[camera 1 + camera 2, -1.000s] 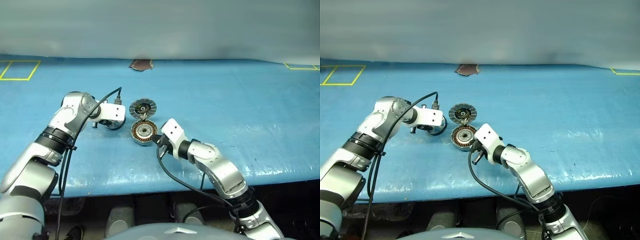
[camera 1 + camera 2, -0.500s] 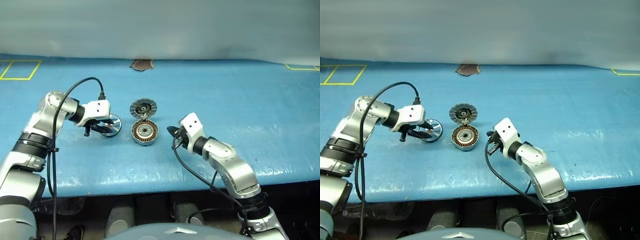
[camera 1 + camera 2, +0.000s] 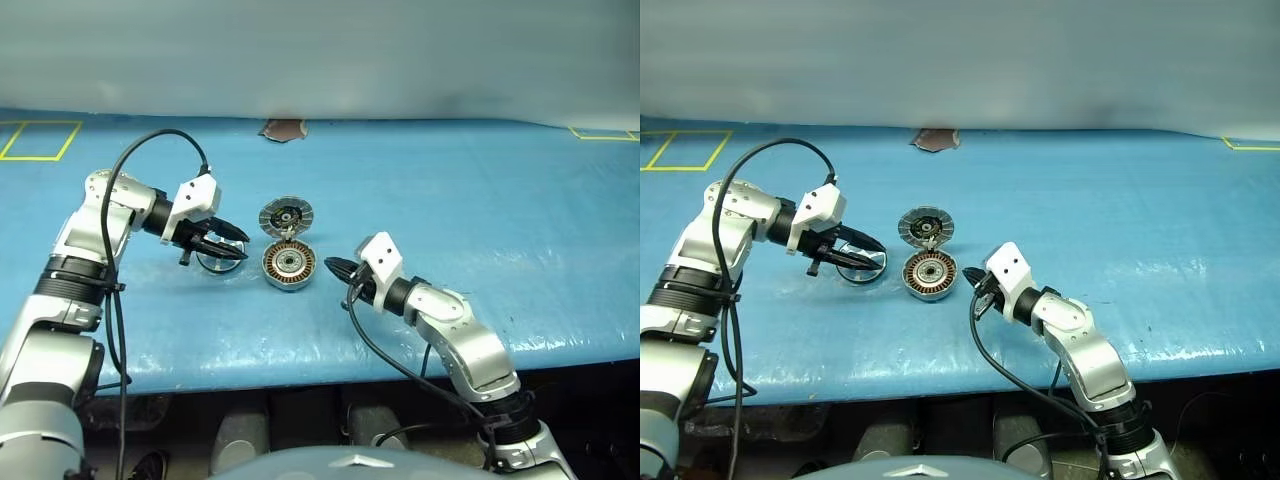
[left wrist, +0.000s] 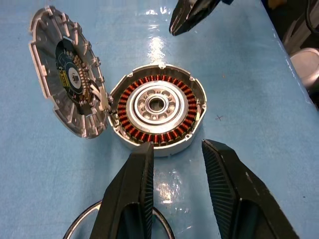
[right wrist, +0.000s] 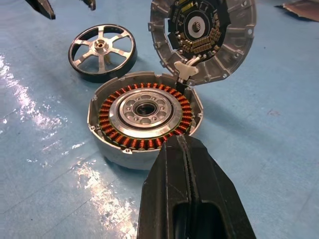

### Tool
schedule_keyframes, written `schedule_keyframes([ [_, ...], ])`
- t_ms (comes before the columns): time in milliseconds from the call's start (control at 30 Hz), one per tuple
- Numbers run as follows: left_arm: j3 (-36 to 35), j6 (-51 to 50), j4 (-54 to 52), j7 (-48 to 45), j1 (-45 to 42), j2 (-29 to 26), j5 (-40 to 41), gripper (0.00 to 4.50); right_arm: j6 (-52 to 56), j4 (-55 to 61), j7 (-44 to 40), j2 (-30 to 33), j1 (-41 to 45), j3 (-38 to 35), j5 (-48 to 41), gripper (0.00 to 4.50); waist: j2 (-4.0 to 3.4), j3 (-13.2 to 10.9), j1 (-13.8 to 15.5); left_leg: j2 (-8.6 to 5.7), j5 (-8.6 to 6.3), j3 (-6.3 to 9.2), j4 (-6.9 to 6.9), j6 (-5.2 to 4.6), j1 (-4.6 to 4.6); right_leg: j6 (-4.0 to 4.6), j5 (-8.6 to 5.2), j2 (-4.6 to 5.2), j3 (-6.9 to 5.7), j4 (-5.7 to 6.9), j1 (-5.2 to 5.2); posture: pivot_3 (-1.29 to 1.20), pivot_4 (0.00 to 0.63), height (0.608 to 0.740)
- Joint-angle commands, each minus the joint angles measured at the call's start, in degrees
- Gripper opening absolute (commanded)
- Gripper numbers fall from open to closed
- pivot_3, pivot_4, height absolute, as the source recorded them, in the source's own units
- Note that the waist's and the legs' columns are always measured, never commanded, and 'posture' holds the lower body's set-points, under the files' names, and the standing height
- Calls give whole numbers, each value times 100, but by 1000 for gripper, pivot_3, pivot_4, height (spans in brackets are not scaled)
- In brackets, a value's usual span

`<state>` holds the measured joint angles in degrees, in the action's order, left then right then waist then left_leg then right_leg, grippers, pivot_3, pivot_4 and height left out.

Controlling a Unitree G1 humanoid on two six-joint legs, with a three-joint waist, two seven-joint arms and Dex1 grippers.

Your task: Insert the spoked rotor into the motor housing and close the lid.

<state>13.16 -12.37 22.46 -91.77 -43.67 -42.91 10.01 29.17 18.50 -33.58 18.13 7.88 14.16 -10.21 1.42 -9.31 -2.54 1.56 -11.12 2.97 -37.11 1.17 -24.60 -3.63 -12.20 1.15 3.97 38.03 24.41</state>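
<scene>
Up close, the open left hand (image 4: 172,191) is empty; the right hand (image 5: 185,164) is closed.

Motor housing (image 3: 288,265) mid-surface (image 3: 480,210); lid (image 3: 286,215) touching it behind, tilted up; spoked rotor (image 5: 102,52) flat just left; scrap (image 3: 283,129) far behind.

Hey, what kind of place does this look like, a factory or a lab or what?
Probably a robotics test bench, not a factory: a table covered in glossy blue sheeting, yellow tape squares marked on it, and an opened copper-wound motor housing with a loose dark spoked rotor laid out for practice.
</scene>
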Motion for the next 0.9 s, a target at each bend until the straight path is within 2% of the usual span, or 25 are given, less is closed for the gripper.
schedule_keyframes([
  [33,111,-145,49,-73,-267,58,227,1646,-191,144,-234,16,34,128,-132,0,0,0,-6,0,0,0,0,0,0,0,0,0,0,0,0,0,150,740],
  [200,359,-63,229,-73,-475,221,247,1646,-351,134,-413,64,66,295,-89,0,0,0,0,0,0,0,-1,0,1,0,0,-1,0,0,-1,0,150,740],
  [533,618,254,759,-73,-855,624,175,1646,-421,141,-266,32,30,376,82,0,0,0,7,-1,0,1,-2,0,0,0,0,-2,1,0,0,0,150,740],
  [633,567,284,795,-73,-930,439,206,1646,-426,200,-171,12,-38,350,88,0,0,0,-4,-1,0,1,-1,0,0,0,0,-2,2,0,0,0,150,740],
  [767,482,320,682,-73,-898,-119,314,1646,-400,279,-79,42,-125,325,104,0,0,0,-42,1,0,1,1,0,0,0,0,-2,2,0,2,0,150,740],
  [900,351,825,895,-14,-803,-558,-147,1646,-389,294,-39,62,-129,321,93,0,0,0,-37,1,0,1,1,0,-1,1,-1,-2,2,-1,2,0,150,740],
])
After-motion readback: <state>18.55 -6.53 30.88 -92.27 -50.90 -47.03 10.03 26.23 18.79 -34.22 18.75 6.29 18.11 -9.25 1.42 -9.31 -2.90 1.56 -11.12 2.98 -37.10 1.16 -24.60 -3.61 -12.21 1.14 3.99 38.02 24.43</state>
